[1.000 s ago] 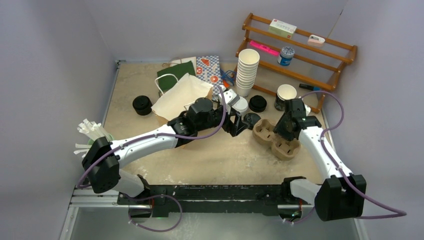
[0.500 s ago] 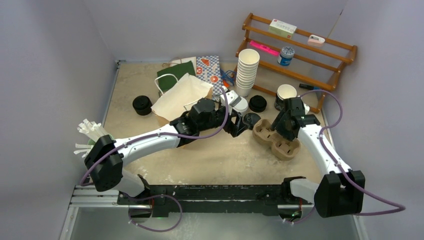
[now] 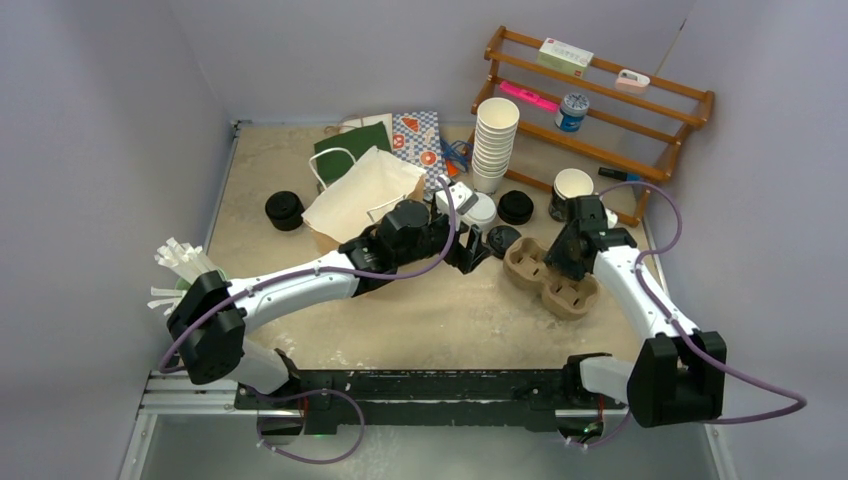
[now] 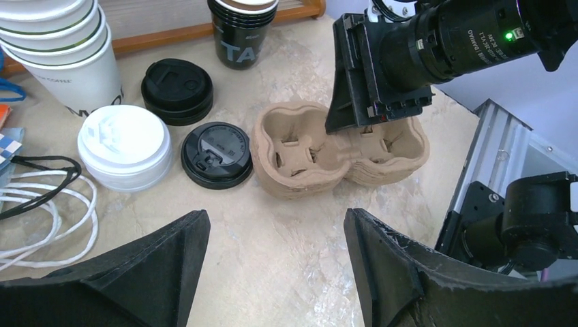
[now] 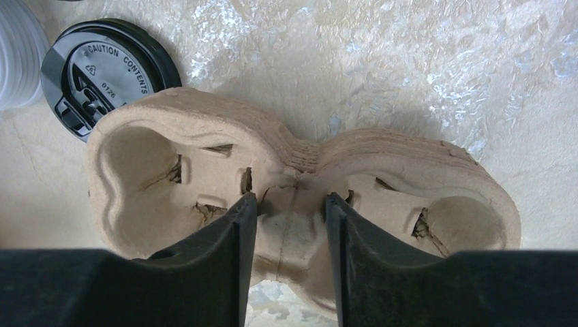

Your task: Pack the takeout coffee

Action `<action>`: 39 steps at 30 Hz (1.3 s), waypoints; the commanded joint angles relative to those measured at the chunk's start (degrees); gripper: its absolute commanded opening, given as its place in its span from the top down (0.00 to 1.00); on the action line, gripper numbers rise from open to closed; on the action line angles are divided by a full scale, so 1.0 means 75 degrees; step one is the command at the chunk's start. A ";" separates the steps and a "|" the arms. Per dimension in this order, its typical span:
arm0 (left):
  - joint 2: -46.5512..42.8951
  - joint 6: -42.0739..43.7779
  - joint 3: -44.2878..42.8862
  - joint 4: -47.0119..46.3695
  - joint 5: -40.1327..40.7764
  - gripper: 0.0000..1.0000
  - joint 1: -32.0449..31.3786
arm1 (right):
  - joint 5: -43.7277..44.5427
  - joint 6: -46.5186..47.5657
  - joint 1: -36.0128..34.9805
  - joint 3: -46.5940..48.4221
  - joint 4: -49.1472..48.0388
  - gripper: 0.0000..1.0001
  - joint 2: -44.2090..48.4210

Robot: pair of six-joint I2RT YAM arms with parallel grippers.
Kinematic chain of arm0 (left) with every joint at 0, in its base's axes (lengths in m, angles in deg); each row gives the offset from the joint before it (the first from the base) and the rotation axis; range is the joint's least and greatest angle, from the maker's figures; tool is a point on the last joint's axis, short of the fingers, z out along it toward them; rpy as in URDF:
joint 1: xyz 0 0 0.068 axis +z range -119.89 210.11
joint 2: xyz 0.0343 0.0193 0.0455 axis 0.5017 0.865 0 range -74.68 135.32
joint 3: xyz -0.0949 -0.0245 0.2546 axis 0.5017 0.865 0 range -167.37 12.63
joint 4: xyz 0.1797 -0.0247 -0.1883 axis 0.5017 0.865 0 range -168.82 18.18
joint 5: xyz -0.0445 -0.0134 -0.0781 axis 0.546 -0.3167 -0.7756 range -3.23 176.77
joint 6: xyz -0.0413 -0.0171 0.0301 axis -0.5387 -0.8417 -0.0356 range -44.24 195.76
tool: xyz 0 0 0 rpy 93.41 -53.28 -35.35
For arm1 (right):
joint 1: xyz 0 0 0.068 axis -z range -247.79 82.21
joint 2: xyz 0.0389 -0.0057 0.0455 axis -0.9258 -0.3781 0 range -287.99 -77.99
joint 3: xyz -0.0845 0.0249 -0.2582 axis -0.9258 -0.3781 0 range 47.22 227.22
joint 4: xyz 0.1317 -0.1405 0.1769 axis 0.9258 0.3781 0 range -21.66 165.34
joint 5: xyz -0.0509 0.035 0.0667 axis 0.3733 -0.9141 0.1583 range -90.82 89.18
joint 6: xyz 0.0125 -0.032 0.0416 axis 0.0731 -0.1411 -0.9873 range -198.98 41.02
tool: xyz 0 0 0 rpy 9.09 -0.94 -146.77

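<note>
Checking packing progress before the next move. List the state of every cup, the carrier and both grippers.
cup carrier: both wells empty.
white lids: stacked on the table, unpacked.
black lid: loose, beside the cup carrier, unpacked.
dark cup: lidless, upright.
left gripper: open, empty.
right gripper: closed on the cup carrier's middle ridge.

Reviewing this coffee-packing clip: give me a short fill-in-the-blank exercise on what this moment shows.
1. The left gripper is ___ and holds nothing.
2. The right gripper straddles the ___ of the pulp carrier.
3. Both wells of that carrier are ___.
4. The stack of lids next to the black lid is ___.
Missing words: open; middle; empty; white.
</note>
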 commanded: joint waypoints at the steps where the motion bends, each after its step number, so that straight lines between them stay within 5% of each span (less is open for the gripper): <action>1: -0.0309 0.0105 0.0097 -0.0041 0.0366 0.24 -0.0034 | -0.0051 -0.0025 -0.0004 -0.0032 -0.0110 0.61 -0.0092; 18: 0.0202 0.0059 -0.0178 -0.0064 0.0192 0.24 -0.0034 | -0.0054 -0.0042 -0.0003 0.0580 0.0823 0.66 0.1244; 21: 0.0448 0.0007 -0.0338 -0.0120 -0.0002 0.25 -0.0040 | -0.0133 0.0034 -0.0003 0.0487 0.0741 0.46 0.1062; 23: 0.0633 -0.0018 -0.0471 -0.0112 -0.0080 0.26 -0.0034 | -0.0160 0.0080 -0.0003 0.0501 0.0768 0.11 0.0897; 25: 0.0789 -0.0035 -0.0618 -0.0095 -0.0135 0.26 -0.0034 | -0.0140 0.0101 -0.0003 0.0468 0.0732 0.03 0.0751; 31: 0.0922 -0.0082 -0.0740 -0.0187 -0.0222 0.26 -0.0034 | -0.0020 -0.0059 -0.0003 0.0086 0.0260 0.11 0.0415; 39: 0.0889 0.0085 -0.0796 -0.0122 -0.0195 0.26 -0.0034 | -0.0066 -0.0163 -0.0004 -0.0108 0.0102 0.37 0.0203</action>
